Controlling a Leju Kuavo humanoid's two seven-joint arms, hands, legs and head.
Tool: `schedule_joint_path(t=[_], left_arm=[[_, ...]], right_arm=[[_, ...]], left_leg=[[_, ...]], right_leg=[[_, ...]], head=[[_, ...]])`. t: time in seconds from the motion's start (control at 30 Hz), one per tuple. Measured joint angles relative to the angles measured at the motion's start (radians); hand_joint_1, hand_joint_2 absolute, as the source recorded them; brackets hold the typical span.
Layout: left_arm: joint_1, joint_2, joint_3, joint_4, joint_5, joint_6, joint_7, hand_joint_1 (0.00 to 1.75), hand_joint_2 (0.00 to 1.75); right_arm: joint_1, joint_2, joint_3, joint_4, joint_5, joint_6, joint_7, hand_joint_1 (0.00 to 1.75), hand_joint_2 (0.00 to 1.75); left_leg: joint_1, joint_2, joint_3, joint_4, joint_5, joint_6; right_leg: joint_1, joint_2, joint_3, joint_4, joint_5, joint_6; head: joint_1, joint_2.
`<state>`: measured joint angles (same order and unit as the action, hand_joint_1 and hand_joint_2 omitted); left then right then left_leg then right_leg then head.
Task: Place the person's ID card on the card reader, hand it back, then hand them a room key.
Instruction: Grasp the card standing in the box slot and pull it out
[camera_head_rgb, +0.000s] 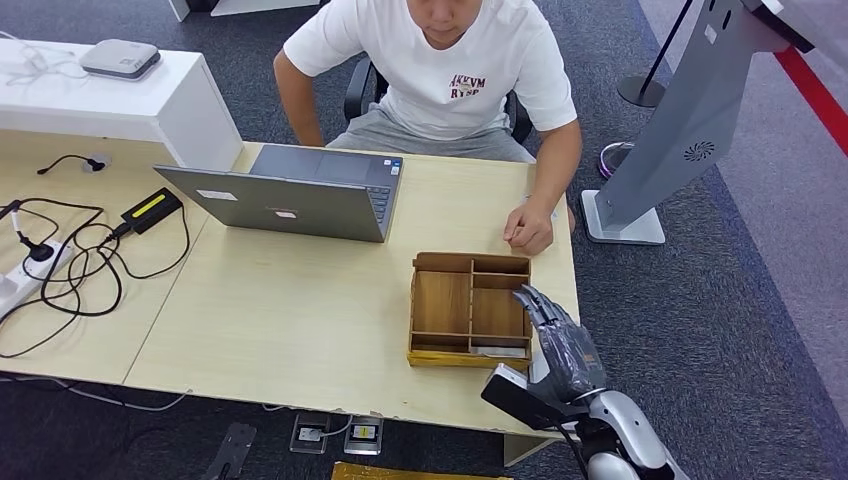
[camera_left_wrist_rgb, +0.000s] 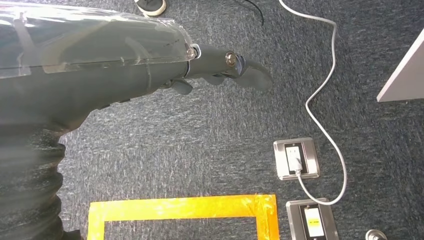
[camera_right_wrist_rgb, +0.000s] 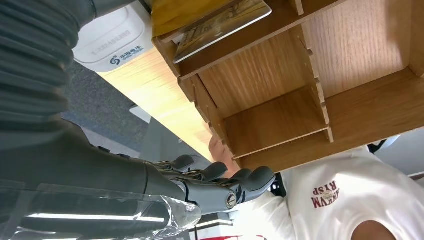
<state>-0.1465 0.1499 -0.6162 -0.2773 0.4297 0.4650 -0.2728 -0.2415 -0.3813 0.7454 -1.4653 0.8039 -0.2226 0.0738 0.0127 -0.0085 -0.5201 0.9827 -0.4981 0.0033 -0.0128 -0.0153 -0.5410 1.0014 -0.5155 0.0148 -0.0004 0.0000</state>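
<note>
1. My right hand (camera_head_rgb: 560, 345) hovers over the right edge of the wooden tray (camera_head_rgb: 441, 305), at the near right part of the table (camera_head_rgb: 300, 310). Its fingers (camera_right_wrist_rgb: 220, 172) are stretched out side by side, only slightly bent, and they hold nothing.
2. A card (camera_right_wrist_rgb: 220, 27) leans tilted in the tray's narrow near compartment, close beside my right hand without touching it. I cannot tell whether it is the ID card or a room key.
3. In the right wrist view a white device (camera_right_wrist_rgb: 112, 42) with printed lettering sits on the table just beside that compartment; it may be the card reader, but I cannot be sure.
4. My left hand (camera_left_wrist_rgb: 220, 70) hangs over the grey carpet (camera_left_wrist_rgb: 210, 125) and carries nothing, with the thumb pointing outward and the fingers loosely curled under it.
5. The person (camera_head_rgb: 450, 75), in a white T-shirt, sits at the far side of the table, with 1 hand (camera_head_rgb: 527, 228) resting on the table just beyond the tray.
6. An open grey laptop (camera_head_rgb: 290, 195) stands left of the tray, and cables (camera_head_rgb: 70, 265) trail over the far-left table area.
</note>
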Motion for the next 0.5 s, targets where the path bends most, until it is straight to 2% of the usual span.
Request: schedule_joint_path(t=[0.5], left_arm=[[0.0,0.0,-0.012,-0.003,0.026,0.002,-0.004,0.0,1.75]], right_arm=[[-0.017,0.02,0.01,0.019,-0.025,0.037,-0.027,0.0,1.75]], left_leg=[[0.0,0.0,0.0,0.0,0.0,0.0]], right_leg=[[0.0,0.0,0.0,0.0,0.0,0.0]], head=[[0.0,0.0]])
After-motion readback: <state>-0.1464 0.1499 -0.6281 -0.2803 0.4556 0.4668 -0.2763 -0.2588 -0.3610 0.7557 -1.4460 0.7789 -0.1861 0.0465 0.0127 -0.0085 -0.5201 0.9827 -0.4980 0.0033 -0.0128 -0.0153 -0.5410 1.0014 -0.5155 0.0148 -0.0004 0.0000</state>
